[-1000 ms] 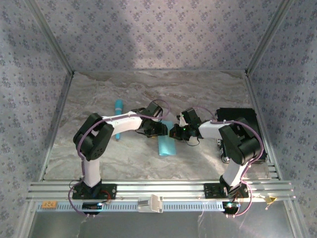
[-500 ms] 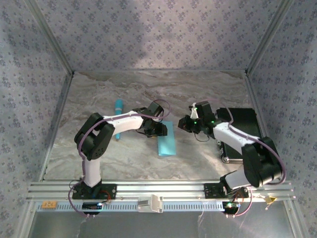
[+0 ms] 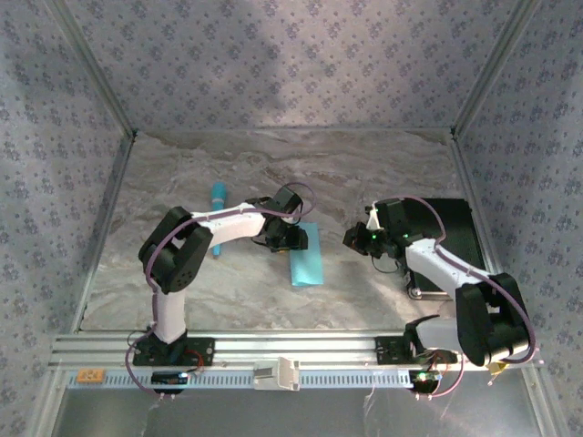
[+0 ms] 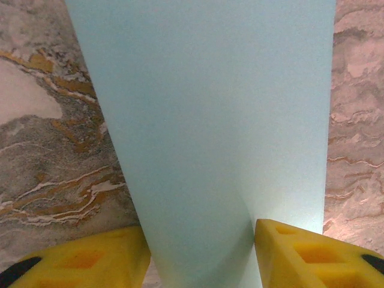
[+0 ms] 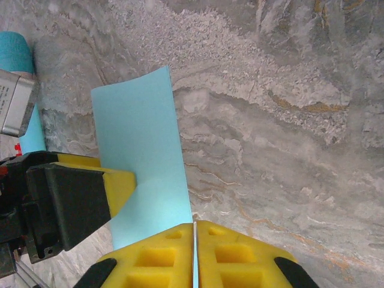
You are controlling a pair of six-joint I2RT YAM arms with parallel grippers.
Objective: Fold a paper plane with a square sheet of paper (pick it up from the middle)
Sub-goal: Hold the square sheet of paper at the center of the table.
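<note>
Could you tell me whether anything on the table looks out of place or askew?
Nothing stands out. The folded paper lies flat on the table, straddled by the left gripper, with the turquoise stick lying apart.

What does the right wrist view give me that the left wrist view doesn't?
Right wrist alone: the right gripper with its yellow fingers pressed shut and empty, the left gripper seen from outside at the paper's edge, and the turquoise stick at far left.

Left wrist alone: a close look at the paper running between that gripper's own yellow fingers, which sit part open around it.

Both: the light cyan-blue paper lying on the marble tabletop.
</note>
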